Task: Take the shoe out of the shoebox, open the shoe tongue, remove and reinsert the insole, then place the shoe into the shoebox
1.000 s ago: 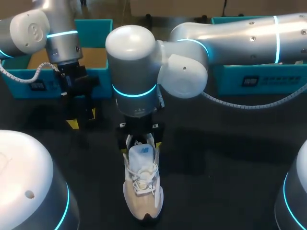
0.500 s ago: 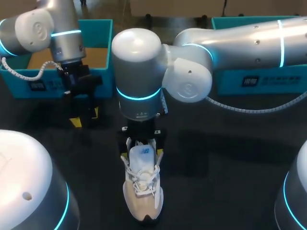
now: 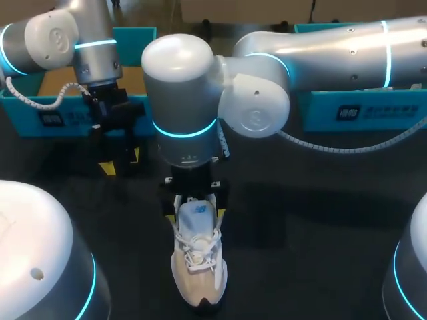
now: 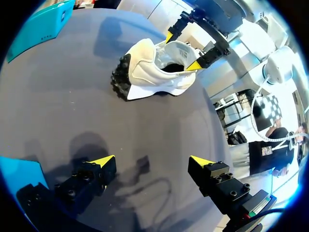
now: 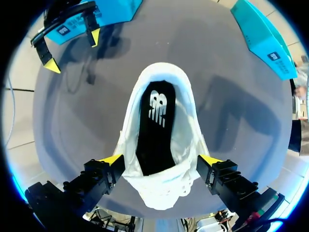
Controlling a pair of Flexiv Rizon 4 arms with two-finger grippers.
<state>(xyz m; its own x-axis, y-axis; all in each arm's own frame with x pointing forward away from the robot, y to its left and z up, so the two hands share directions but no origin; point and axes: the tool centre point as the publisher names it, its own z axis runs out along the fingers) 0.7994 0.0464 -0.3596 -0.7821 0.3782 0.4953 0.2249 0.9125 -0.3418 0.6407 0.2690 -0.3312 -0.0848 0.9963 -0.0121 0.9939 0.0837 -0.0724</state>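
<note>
A white shoe is seen standing on its sole on the dark table, in the lower middle of the head view, outside both boxes. Its toe is pointed at the lower edge of the frame and its heel is hidden behind the right gripper. The laces are loosely tied, and the tongue is raised behind them.

In the right wrist view the right gripper is held over the tongue end of the opening, its yellow-tipped fingers spread wide, one on each side of the shoe collar. Whether either tip touches the shoe cannot be told. A black insole with a white mark is seen lying flat inside the opening.

The left gripper is found in the upper left of the head view, above the table and in front of a teal box with a brown inside. In its own view the left gripper is spread apart with nothing between the fingers, and the shoe is seen well ahead of it, straddled by the right gripper.

A second teal box is placed at the upper right, partly covered by the right arm.
</note>
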